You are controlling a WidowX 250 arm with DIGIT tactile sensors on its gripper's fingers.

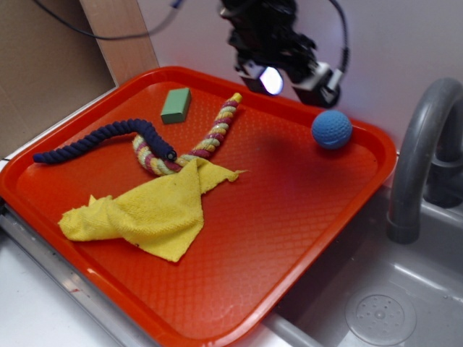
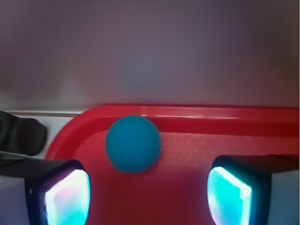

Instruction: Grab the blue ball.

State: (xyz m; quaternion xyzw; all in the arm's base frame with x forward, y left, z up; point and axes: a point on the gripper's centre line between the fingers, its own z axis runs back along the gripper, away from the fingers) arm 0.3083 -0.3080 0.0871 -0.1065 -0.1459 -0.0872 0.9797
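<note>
one blue ball (image 1: 332, 129) sits on the red tray (image 1: 304, 238) (far corner); the gripper (image 2: 148, 192) hangs above, fingers spread, empty.

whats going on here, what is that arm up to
A robot arm holds its claw open above the far side of a red tray, near a blue ball by the far rim. The ball sits untouched on the tray, ahead of the claw, not between its fingers. A yellow cloth, two ropes and a green block lie elsewhere.
</note>
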